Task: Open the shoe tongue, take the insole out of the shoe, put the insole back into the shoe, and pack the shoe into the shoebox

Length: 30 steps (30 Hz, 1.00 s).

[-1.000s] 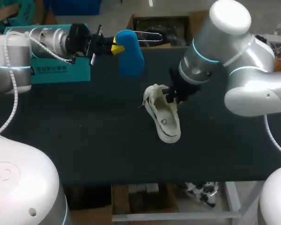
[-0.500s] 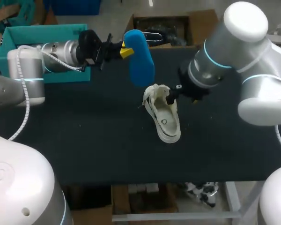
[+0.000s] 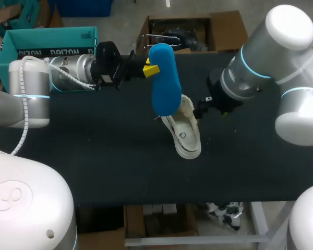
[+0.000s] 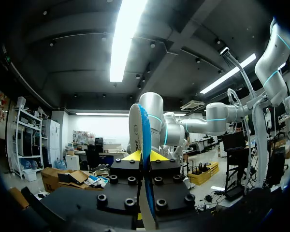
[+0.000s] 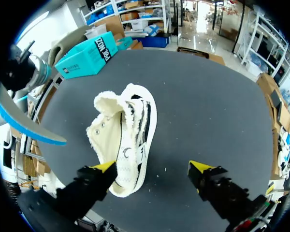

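Near the middle of the head view's frame, a little to the right, the cream shoe point(image 3: 185, 133) lies on the dark counter point(image 3: 94, 156). Its flared opening points toward the upper left and its other end toward the lower right. Just above it, in the upper middle of the frame, the blue insole point(image 3: 163, 83) hangs clear of the counter with its long axis running top to bottom. Its lower end overlaps the shoe's opening in this view, and I cannot tell whether the two touch. The left gripper point(image 3: 150, 69) is clamped on the insole's upper part from the left, and the left arm point(image 3: 68, 70) stretches in level from the frame's left edge. In the left wrist view the insole point(image 4: 137, 128) stands edge-on between the two yellow tips of that gripper point(image 4: 145, 155), both pressed against it.

The right gripper point(image 3: 202, 104) sits just beside the shoe's upper right side. In the right wrist view this gripper point(image 5: 152, 168) is spread wide and holds nothing. The shoe point(image 5: 125, 130) lies ahead of it, its near end by one of the fingers point(image 5: 105, 167), while the other finger is over bare counter.

The teal shoebox point(image 3: 41, 37) stands open in the upper left of the head view, behind the left arm and well apart from the shoe. In the right wrist view it point(image 5: 89, 55) sits beyond the shoe at the counter's far edge.
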Each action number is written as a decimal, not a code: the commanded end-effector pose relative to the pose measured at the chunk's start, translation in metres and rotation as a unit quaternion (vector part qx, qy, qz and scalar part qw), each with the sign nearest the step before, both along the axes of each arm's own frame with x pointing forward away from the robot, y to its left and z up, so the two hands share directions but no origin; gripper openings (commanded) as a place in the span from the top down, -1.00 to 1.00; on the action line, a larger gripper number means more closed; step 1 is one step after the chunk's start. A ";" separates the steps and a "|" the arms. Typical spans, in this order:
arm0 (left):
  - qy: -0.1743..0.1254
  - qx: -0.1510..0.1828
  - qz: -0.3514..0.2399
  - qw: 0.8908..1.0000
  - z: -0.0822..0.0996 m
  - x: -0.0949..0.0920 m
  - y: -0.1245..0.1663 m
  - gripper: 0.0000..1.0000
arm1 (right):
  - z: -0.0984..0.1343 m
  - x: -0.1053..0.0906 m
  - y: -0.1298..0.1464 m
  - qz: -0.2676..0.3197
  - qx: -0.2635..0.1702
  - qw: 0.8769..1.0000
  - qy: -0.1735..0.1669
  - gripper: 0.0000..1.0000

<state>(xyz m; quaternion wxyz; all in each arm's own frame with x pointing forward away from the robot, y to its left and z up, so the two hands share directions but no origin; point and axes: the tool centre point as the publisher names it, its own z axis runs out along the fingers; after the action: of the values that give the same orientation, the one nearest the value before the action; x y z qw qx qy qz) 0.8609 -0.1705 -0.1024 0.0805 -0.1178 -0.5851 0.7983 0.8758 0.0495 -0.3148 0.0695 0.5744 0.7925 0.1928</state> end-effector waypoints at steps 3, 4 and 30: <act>0.083 0.000 0.158 0.984 -0.004 -0.042 0.011 1.00 | 0.003 -0.024 -0.028 -0.006 0.034 0.999 -0.010 -1.00; 0.094 -0.001 0.159 0.983 -0.006 -0.045 0.014 1.00 | 0.004 -0.027 -0.028 -0.014 0.033 0.999 -0.007 -1.00; 0.155 -0.001 0.155 0.976 -0.011 -0.060 0.020 1.00 | 0.019 -0.040 -0.033 -0.051 0.091 0.992 0.074 -1.00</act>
<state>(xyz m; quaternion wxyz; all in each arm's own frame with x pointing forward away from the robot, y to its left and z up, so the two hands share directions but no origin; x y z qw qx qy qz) 0.8038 -0.1501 -0.1150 0.0574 0.0844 -0.5749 0.8118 0.8272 0.0167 -0.3048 0.0309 0.6103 0.7557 0.2356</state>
